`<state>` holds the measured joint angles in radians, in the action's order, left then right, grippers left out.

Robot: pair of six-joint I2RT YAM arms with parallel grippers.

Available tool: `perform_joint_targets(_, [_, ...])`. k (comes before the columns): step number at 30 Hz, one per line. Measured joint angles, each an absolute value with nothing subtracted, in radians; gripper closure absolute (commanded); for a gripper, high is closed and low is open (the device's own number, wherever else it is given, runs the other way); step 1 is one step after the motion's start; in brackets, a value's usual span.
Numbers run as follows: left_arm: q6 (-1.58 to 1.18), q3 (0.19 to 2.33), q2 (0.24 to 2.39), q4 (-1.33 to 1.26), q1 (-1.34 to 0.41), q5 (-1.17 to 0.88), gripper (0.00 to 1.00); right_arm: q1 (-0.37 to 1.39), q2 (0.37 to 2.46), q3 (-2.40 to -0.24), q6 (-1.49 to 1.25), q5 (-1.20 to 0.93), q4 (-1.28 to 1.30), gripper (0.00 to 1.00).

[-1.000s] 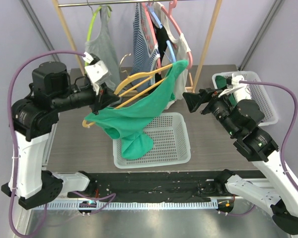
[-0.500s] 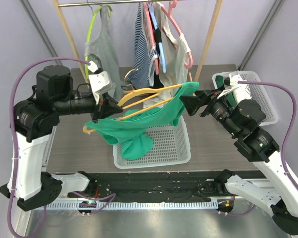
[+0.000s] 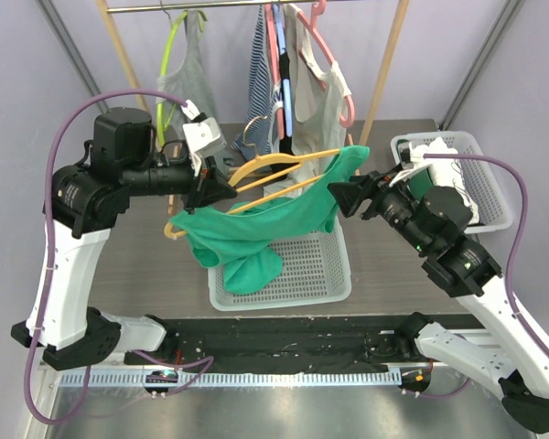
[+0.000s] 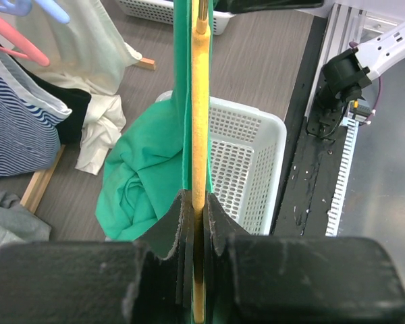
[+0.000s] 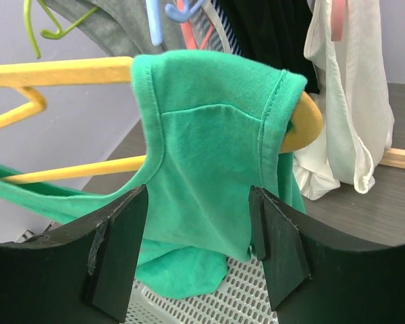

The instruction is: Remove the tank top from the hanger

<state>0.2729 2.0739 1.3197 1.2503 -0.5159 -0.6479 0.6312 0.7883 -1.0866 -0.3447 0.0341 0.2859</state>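
While the shut left gripper holds the yellow wooden hanger at nine o'clock, the green fabric tank top hangs from it, centre. The right gripper, three o'clock, gapes around its strap; a shallow pinch could slip off.

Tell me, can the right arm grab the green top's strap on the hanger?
Probably yes: the right gripper is open right at the tank top strap on the yellow hanger, nothing between.
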Motion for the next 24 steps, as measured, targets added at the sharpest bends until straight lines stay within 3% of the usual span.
perform_joint_targets(24, [0.269, 2.080, 1.319, 1.248, -0.516, -0.654, 1.00, 0.631, 0.821, -1.040, -0.331, 0.098, 0.241, 0.34])
